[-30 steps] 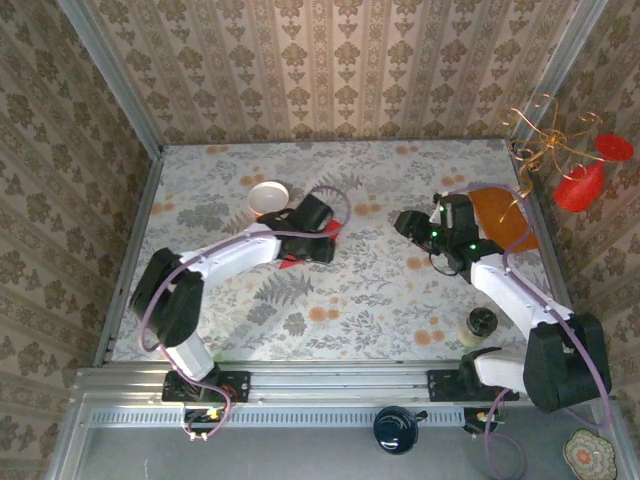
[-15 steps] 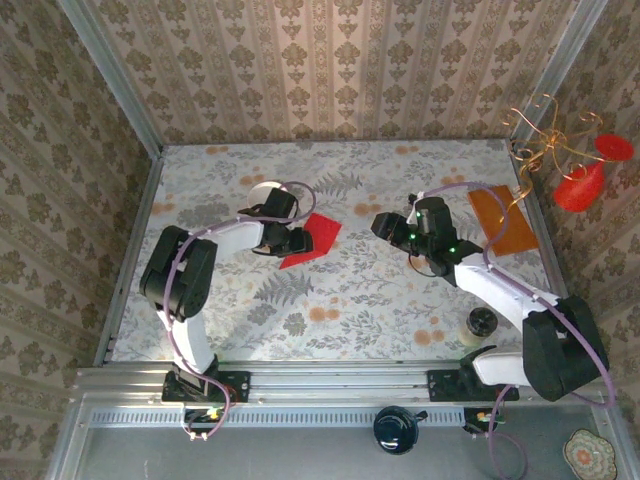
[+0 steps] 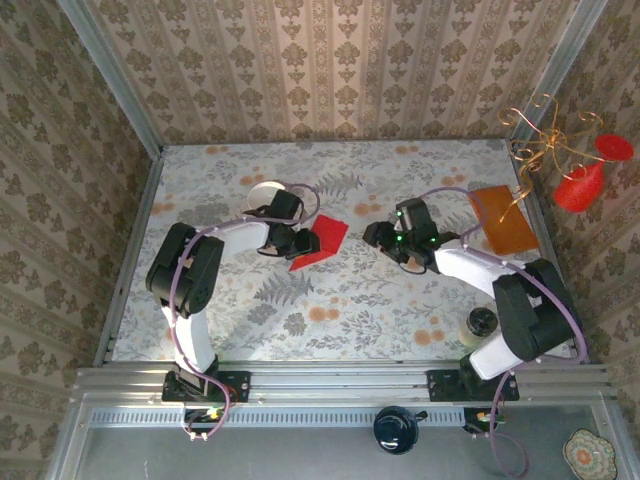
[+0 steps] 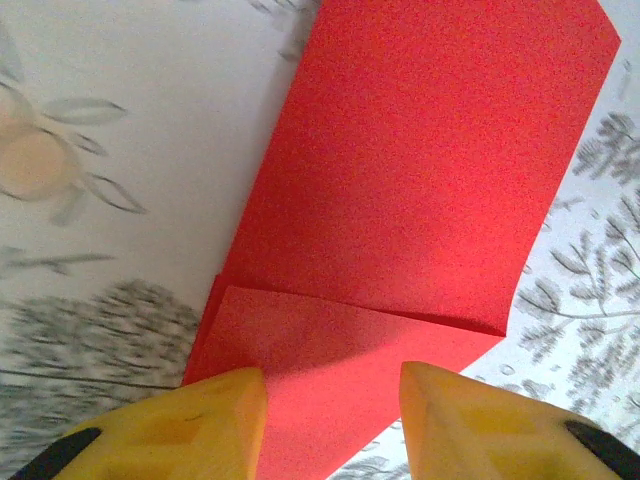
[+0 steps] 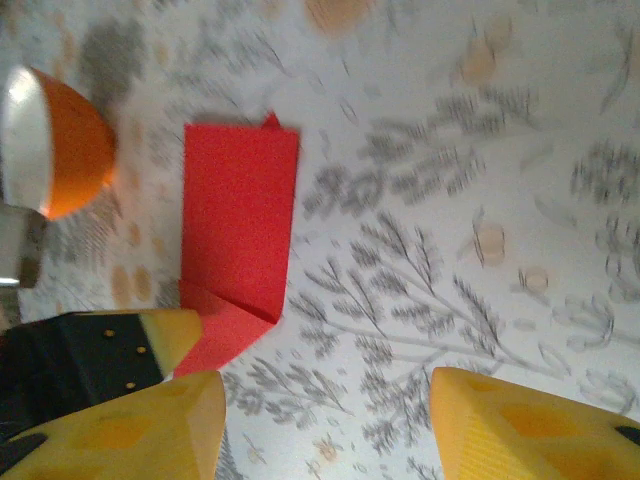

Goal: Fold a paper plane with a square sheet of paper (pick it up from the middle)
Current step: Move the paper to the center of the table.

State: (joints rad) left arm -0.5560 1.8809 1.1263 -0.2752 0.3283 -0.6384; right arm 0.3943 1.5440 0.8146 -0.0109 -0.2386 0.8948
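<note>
The partly folded red paper sheet is lying flat just right of the white bowl. The left gripper is straddling its folded corner, half open and gripping nothing. The right gripper is hanging partly open farther from the bowl. Pressing off-centre risks dragging the sheet and skewing the crease.

It was a robot test cell dressed like a home: damask wallpaper lined three walls, a floral tabletop lay inside, and bare aluminium rails framed the near edge.
</note>
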